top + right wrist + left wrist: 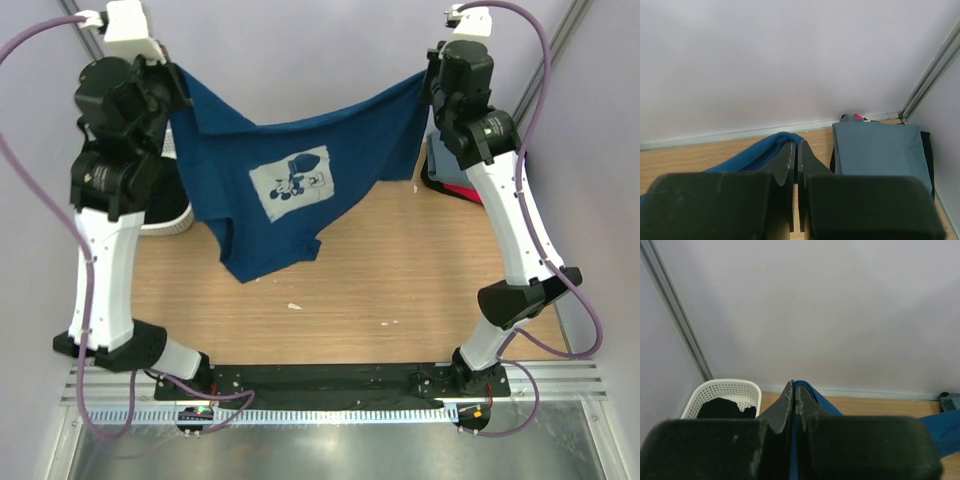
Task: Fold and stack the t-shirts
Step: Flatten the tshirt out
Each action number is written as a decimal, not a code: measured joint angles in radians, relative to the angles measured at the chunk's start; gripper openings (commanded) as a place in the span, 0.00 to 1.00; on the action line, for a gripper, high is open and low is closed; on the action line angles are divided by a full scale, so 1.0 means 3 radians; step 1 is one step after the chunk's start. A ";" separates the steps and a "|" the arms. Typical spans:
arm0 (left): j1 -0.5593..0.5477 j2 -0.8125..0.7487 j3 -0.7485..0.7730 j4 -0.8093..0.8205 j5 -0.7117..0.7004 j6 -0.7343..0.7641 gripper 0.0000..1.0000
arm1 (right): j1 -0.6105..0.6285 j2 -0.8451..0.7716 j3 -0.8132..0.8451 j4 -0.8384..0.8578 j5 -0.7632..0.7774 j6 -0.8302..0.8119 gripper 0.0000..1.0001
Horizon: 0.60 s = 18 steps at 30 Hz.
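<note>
Left tool (794,386) and right tool (796,145) each clamp 1 top corner of the navy t-shirt (225,170), which hangs spread above the bench (400,285). A folded grey t-shirt (880,150) lies to its right.

The wooden table (400,290) carries a white mesh basket (726,386) holding black cloth (722,409), just left of the jaws of the left gripper (794,390). A grey-topped stack of folded t-shirts (880,150) lies right of the jaws of the right gripper (796,147).

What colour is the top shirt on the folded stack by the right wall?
The top shirt is bluish grey; the right wrist view shows it best.
</note>
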<state>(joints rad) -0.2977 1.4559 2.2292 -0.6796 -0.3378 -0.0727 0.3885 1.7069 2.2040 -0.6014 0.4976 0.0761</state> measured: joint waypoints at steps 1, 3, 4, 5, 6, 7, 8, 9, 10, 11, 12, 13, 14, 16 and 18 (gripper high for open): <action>0.0000 0.0111 0.0062 0.0015 0.0008 0.0020 0.00 | -0.0037 0.0013 0.0029 -0.0003 -0.0045 0.0003 0.01; 0.0000 0.0315 0.0200 0.0038 0.0034 0.0050 0.00 | -0.0066 0.0029 0.0090 -0.0009 -0.0130 -0.0009 0.01; 0.0000 0.0403 0.0248 0.0041 0.0050 0.0067 0.00 | -0.0065 0.0031 0.0111 -0.0015 -0.0164 -0.0017 0.01; 0.0000 0.0473 0.0273 0.0055 0.0071 0.0083 0.00 | -0.0058 0.0031 0.0130 -0.0020 -0.0189 -0.0033 0.01; 0.0000 0.0510 0.0278 0.0060 0.0090 0.0088 0.00 | -0.0055 0.0029 0.0159 -0.0027 -0.0200 -0.0048 0.01; 0.0000 0.0537 0.0278 0.0058 0.0108 0.0093 0.00 | -0.0042 0.0027 0.0178 -0.0023 -0.0209 -0.0060 0.01; 0.0000 0.0546 0.0278 0.0058 0.0137 0.0094 0.00 | -0.0034 0.0017 0.0183 -0.0024 -0.0212 -0.0061 0.01; 0.0000 0.0547 0.0284 0.0055 0.0164 0.0092 0.00 | -0.0029 -0.0006 0.0183 -0.0034 -0.0215 -0.0061 0.01; 0.0000 0.0546 0.0306 0.0053 0.0186 0.0088 0.00 | -0.0028 -0.0036 0.0181 -0.0064 -0.0220 -0.0062 0.01; 0.0000 0.0534 0.0341 0.0060 0.0223 0.0081 0.00 | -0.0029 -0.0080 0.0169 -0.0084 -0.0220 -0.0062 0.01; 0.0000 0.0506 0.0357 0.0060 0.0257 0.0067 0.00 | -0.0029 -0.0151 0.0136 -0.0095 -0.0223 -0.0061 0.01; 0.0000 0.0467 0.0360 0.0056 0.0282 0.0060 0.00 | -0.0031 -0.0239 0.0093 -0.0111 -0.0224 -0.0060 0.01; 0.0000 0.0397 0.0360 0.0053 0.0317 0.0031 0.00 | -0.0031 -0.0351 0.0024 -0.0122 -0.0230 -0.0058 0.01; 0.0000 0.0228 0.0334 0.0051 0.0385 -0.0013 0.00 | -0.0031 -0.0591 -0.0107 -0.0165 -0.0234 -0.0057 0.01; 0.0000 -0.0022 0.0277 0.0045 0.0460 -0.0066 0.00 | -0.0031 -0.0875 -0.0189 -0.0210 -0.0253 -0.0058 0.01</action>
<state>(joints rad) -0.2977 1.4494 2.3123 -0.6662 -0.1997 -0.0925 0.3794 1.4445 2.1471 -0.6643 0.4217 0.0586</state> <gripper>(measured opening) 0.005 0.039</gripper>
